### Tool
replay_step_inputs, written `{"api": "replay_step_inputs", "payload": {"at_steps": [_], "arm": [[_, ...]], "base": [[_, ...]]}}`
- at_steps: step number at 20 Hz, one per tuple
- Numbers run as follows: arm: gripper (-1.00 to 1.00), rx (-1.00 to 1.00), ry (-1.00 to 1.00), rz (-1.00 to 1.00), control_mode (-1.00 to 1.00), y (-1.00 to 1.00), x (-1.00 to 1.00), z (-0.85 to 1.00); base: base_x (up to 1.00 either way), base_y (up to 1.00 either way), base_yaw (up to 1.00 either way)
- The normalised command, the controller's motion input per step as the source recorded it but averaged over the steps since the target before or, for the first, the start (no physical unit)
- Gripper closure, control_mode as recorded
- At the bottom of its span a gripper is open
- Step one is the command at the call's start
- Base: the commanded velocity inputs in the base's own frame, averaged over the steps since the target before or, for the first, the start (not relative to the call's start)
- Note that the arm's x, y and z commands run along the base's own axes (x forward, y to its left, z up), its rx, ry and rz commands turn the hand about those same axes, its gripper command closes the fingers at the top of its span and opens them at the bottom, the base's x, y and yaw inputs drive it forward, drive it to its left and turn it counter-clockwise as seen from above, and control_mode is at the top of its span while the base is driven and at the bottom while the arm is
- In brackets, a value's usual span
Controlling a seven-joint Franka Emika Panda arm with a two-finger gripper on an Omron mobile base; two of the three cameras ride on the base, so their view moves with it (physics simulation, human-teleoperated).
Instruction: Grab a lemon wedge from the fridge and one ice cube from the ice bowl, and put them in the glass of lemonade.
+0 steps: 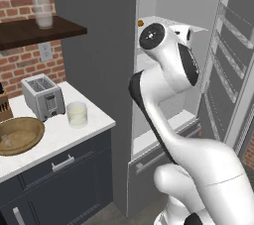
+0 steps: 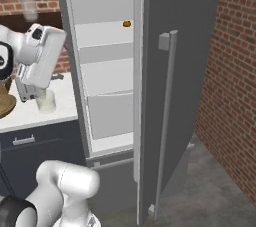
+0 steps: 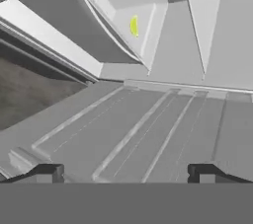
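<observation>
A: While the claw [image 3: 126, 173] hangs with both tips spread wide and nothing between them, where does the lemon wedge [image 3: 134, 25] lie from it?

B: Well ahead, toward the top of the hand view and slightly right of centre, on a pale shelf inside the fridge [image 3: 163, 45].

A: Orientation?

B: Long axis runs up-down in that view. Reach goes forward and deeper.

A: Appearance?

B: Tiny yellow-green sliver, far narrower than the claw's gap. Likely fiddly to pinch.
</observation>
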Motion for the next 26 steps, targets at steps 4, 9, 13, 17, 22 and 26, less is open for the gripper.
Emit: {"api": "replay_step_inputs", "payload": {"at_steps": [4, 9, 13, 17, 22, 26], "arm": [[-1.00, -0.31, 0.00, -0.22, -1.00, -0.14, 0.00, -0.29], [-1.00, -0.26, -0.02, -0.24, -1.00, -0.37, 0.00, -0.30], [-1.00, -0.18, 0.02, -0.24, -1.00, -0.52, 0.05, -0.02], [-1.00, -0.06, 0.11, -0.19, -1.00, -0.45, 0.22, 0.08], [-1.00, 0.00, 0.13, -0.17, -1.00, -0.66, 0.05, 0.13], [-1.00, 0.00, 0.15, -0.21, -1.00, -0.67, 0.19, -0.01]], "base": [[0.00, 0.00, 0.00], [0.00, 0.00, 0.00], [0.00, 0.00, 0.00], [0.00, 0.00, 0.00], [0.00, 0.00, 0.00], [0.00, 0.00, 0.00]]}}
